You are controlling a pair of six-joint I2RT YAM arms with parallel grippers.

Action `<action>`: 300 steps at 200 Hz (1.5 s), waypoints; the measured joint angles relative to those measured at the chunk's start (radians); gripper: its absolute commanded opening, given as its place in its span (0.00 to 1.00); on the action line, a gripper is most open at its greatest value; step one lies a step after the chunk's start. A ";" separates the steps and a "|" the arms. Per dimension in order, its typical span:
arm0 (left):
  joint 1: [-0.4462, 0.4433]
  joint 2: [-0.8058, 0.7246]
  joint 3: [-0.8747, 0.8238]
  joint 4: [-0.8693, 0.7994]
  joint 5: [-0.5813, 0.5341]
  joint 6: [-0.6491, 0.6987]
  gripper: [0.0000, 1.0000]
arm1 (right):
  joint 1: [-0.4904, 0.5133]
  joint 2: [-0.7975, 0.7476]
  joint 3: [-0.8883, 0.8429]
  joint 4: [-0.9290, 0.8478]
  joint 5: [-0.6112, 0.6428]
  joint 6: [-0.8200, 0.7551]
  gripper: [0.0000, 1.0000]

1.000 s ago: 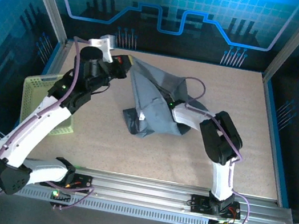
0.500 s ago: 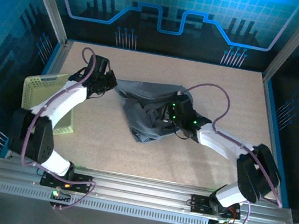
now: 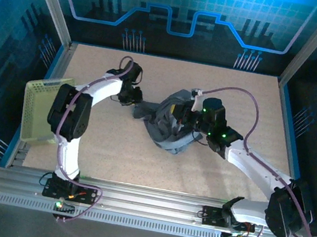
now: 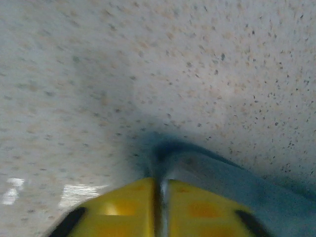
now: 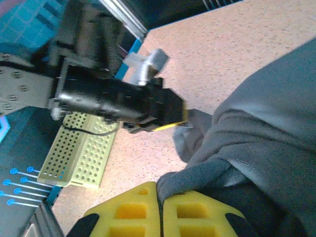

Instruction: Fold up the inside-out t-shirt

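Finding: the inside-out t-shirt [image 3: 166,129] lies at the centre of the top view as a crumpled heap on the worktop [image 3: 242,96]. It is not spread flat, and no fold has been made yet. Your left claw [image 3: 137,98] sits low at the heap's left edge. In its wrist view the yellow pads [image 4: 128,202] stand nearly together with only a slit between them, and a strip of grey cloth begins at that slit. I cannot tell whether the cloth is pinched there or lying loose. Your right claw [image 5: 160,190] is closed pad to pad on a ridge of fabric at the heap's right side, and the cloth bunches up directly from its tips. In my judgement, you have the two claws at opposite edges so that the garment can be drawn apart and laid out. You keep the left one close to the surface so the cloth there settles rather than hangs. The heap is too tangled to show which edge each claw has, so confirm that before pulling. The pale mesh basket [image 3: 37,109] stands at the left of the frame, well apart from the shirt and clear of the work.
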 measured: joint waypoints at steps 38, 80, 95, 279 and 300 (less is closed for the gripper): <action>-0.037 -0.024 -0.009 -0.031 -0.005 0.025 0.54 | 0.012 -0.002 0.007 0.011 -0.029 -0.014 0.00; -0.036 -0.254 -0.159 -0.012 -0.070 0.032 0.75 | 0.006 -0.108 0.045 -0.127 -0.031 -0.109 0.00; -0.036 -0.370 -0.207 0.007 -0.091 0.031 0.78 | 0.002 -0.167 0.097 -0.188 -0.039 -0.177 0.00; -0.356 -0.496 -0.488 0.508 0.380 0.255 0.81 | -0.046 -0.358 -0.182 -0.152 -0.187 -0.386 0.00; -0.365 -0.446 -0.476 0.525 0.401 0.266 0.61 | -0.046 -0.359 -0.182 -0.147 -0.187 -0.385 0.00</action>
